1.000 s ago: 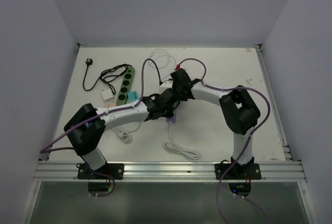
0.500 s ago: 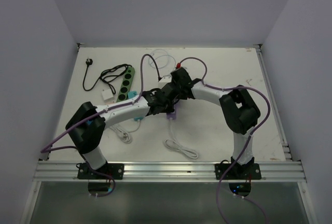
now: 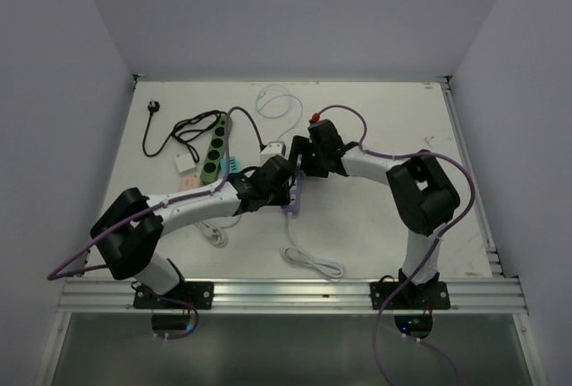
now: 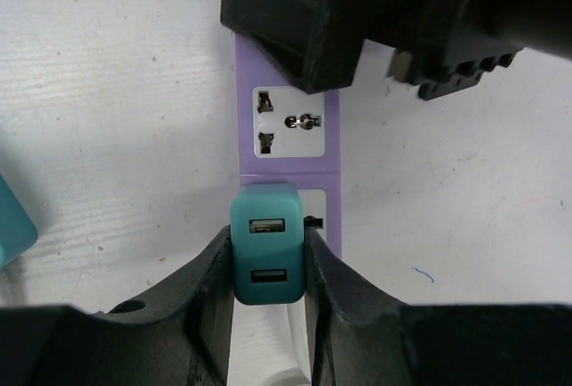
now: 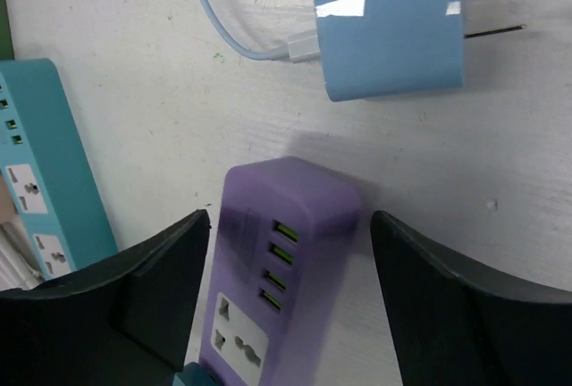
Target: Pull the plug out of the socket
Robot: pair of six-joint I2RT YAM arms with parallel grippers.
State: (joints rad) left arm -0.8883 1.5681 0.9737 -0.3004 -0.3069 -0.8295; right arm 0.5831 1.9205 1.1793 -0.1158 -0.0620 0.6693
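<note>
The purple socket strip point(image 4: 288, 127) lies flat on the white table point(image 3: 384, 225). A teal two-port USB plug point(image 4: 266, 216) stands over the strip's second outlet. My left gripper point(image 4: 268, 252) is shut on the plug's sides. I cannot tell whether its pins are still in the outlet. My right gripper point(image 5: 290, 225) is open, one finger on each side of the strip's USB end point(image 5: 286, 225), clear of it. From above, the two grippers point(image 3: 275, 174) point(image 3: 304, 161) meet over the strip point(image 3: 295, 198).
A blue charger point(image 5: 393, 33) with bare pins lies just beyond the strip's end. A teal power strip point(image 5: 40, 172) lies to its left. A green power strip point(image 3: 214, 145) and a black cable point(image 3: 174, 131) are at the back left. A white cable point(image 3: 313, 256) coils near the front.
My right gripper has opened, its fingers now off the purple strip's end. The left arm has shifted left and forward while staying shut on the teal plug.
</note>
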